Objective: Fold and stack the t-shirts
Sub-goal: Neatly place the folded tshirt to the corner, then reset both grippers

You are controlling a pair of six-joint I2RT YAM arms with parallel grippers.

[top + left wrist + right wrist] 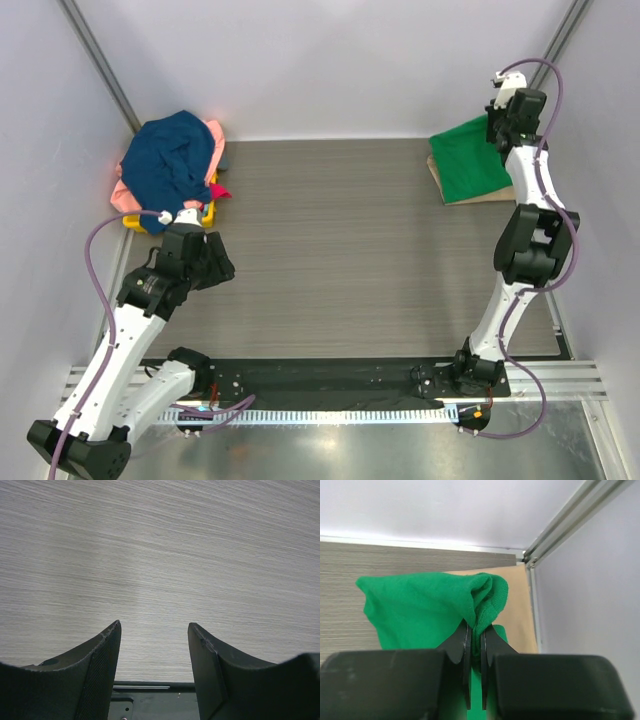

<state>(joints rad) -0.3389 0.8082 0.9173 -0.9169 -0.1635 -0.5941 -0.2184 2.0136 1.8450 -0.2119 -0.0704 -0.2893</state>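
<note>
A folded bright green t-shirt (468,158) lies on a tan t-shirt (487,196) at the back right corner. My right gripper (503,122) is shut on a bunched edge of the green t-shirt (420,607), lifting it; the tan t-shirt (519,605) shows beneath. A heap of unfolded t-shirts sits at the back left: navy blue (168,160) on top, salmon pink (124,195) and red (219,190) beneath, in a yellow (205,212) tray. My left gripper (222,266) hovers open and empty over bare table (154,627), in front of the heap.
The grey wood-grain table (340,250) is walled by white panels at the back and sides. A black strip with both arm bases (330,378) runs along the near edge.
</note>
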